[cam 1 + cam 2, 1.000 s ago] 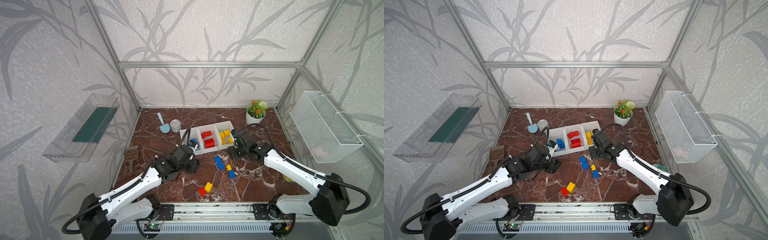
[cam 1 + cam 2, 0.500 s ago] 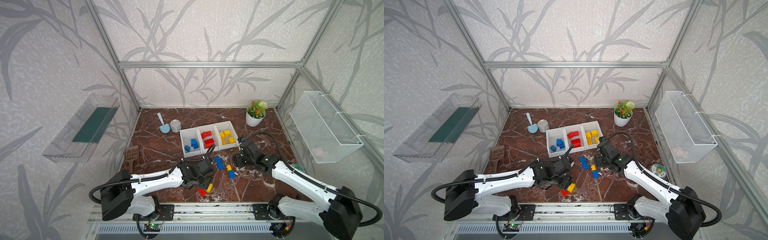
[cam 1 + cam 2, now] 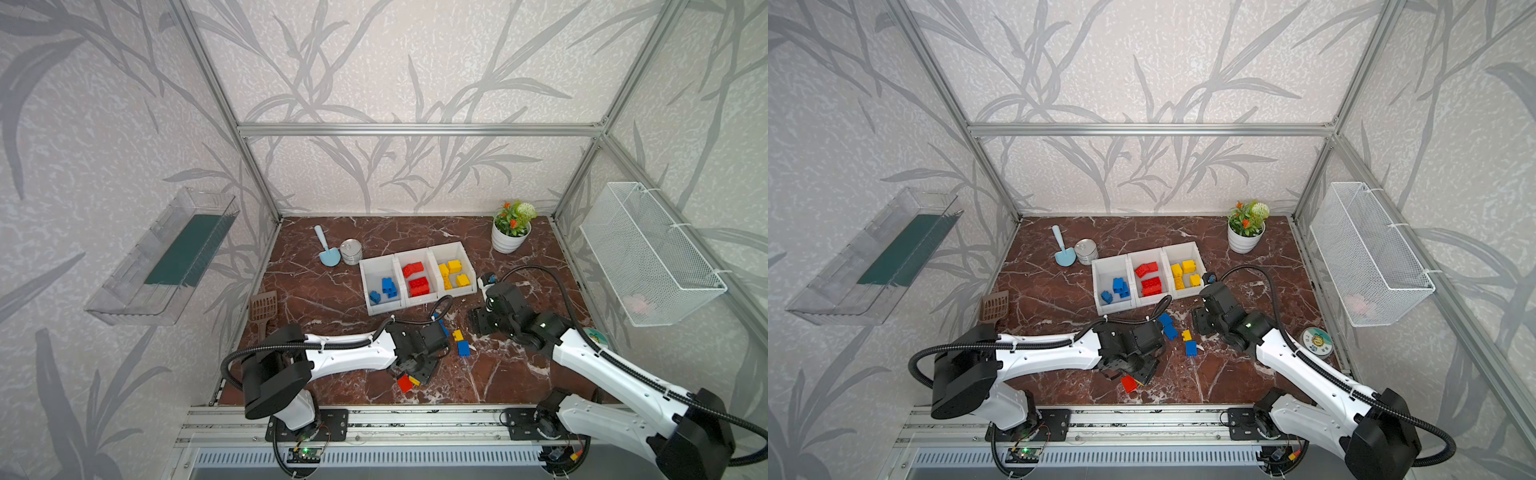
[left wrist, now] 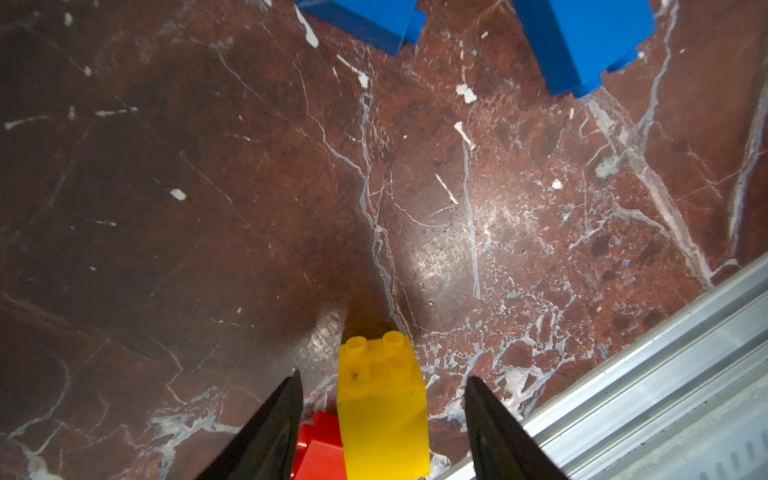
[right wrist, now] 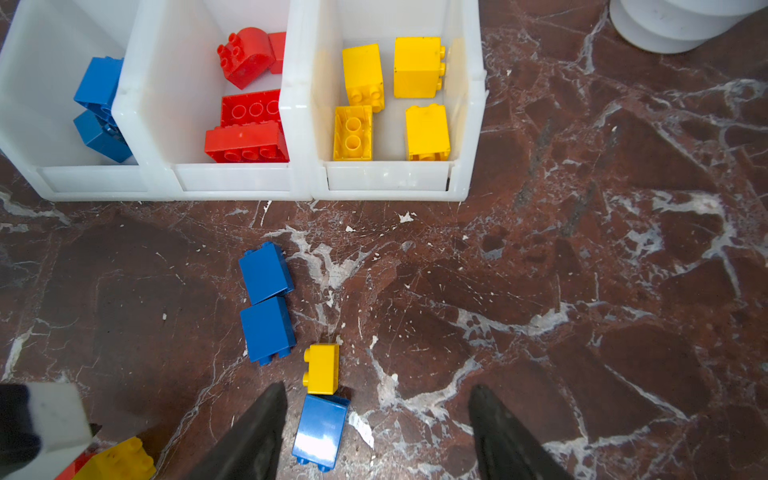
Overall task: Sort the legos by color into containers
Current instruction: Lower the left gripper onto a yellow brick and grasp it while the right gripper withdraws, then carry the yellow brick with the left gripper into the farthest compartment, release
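Sort status: well past halfway, by my count. The three white open-top plastic containers [image 3: 384, 306] sit joined in a row mid-table, toward the far side of the dark red marble table [image 3: 328, 291]. Of the chunky studded plastic legos, the blue ones [image 5: 99, 83] are in the left container, the red ones [image 5: 249, 141] in the middle and four yellow ones [image 5: 417, 66] in the right. No colour looks misplaced.

Six are loose on the table. Two blue bricks [image 5: 266, 274] lie end to end and touching, just near of the containers. A small yellow brick [image 5: 321, 368] has a third blue brick [image 5: 320, 432] just beside it on its near side. Close to the aluminium front rail [image 4: 623, 374], a tall yellow brick [image 4: 382, 407] lies against a red brick [image 4: 320, 451].

The left gripper [image 4: 383, 377] has its black fingers [image 4: 278, 424] spread, straddling the tall yellow brick with a gap on each side — nothing pinched. The right gripper [image 5: 376, 387] is spread as well and empty, over the table near of the right-hand container. The third blue brick shows between its fingers in the wrist view, but I cannot tell how high above it they stand.

The tall yellow brick is on its side with its long axis running near–far, along the gap between the left fingers, so they would close across its short width. Its stud end points far, toward the loose blue bricks. It overlaps the red brick on its left — probably leaning on it, though the view is too tight to be sure.
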{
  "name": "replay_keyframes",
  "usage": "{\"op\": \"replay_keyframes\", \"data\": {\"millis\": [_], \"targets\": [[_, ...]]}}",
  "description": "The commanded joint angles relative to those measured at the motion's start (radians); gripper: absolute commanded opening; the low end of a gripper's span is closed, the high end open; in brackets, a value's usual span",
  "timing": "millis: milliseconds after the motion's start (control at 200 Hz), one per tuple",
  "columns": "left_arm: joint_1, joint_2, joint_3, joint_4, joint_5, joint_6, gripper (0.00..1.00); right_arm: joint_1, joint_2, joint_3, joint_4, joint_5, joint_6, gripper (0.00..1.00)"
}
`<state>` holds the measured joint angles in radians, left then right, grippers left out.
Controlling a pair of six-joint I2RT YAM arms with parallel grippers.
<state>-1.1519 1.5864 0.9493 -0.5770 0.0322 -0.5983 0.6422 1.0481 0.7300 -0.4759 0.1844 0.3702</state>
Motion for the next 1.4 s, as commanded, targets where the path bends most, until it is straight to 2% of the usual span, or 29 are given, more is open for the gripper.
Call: {"op": "replay_keyframes", "data": {"millis": [0,280,470,605,720,815,1040,1235,1395], "targets": [[-0.006,0.019,0.024,-0.049,-0.009,-0.013,0.62,-0.006,-0.023,-0.013,-0.02,0.022,-0.002,0.7],[-0.007,0.062,0.034,-0.031,-0.006,0.004,0.5,-0.029,-0.051,-0.026,-0.042,0.028,0.006,0.7],[-0.004,0.069,0.061,-0.051,-0.012,0.03,0.34,-0.058,-0.075,-0.021,-0.066,0.029,0.016,0.68],[0.015,0.059,0.142,-0.097,-0.052,0.036,0.32,-0.07,-0.109,-0.012,-0.114,0.031,0.044,0.68],[0.064,0.068,0.259,-0.117,-0.066,0.124,0.32,-0.09,-0.148,0.0,-0.164,0.033,0.059,0.68],[0.143,0.1,0.364,-0.115,-0.061,0.192,0.32,-0.113,-0.18,0.008,-0.198,0.033,0.07,0.68],[0.296,0.277,0.68,-0.081,-0.081,0.309,0.33,-0.134,-0.216,-0.025,-0.208,0.014,0.106,0.68],[0.349,0.503,0.993,-0.153,-0.075,0.366,0.35,-0.135,-0.212,-0.058,-0.199,-0.032,0.115,0.67],[0.377,0.646,1.164,-0.176,-0.061,0.367,0.35,-0.137,-0.226,-0.069,-0.194,-0.057,0.113,0.67]]}}
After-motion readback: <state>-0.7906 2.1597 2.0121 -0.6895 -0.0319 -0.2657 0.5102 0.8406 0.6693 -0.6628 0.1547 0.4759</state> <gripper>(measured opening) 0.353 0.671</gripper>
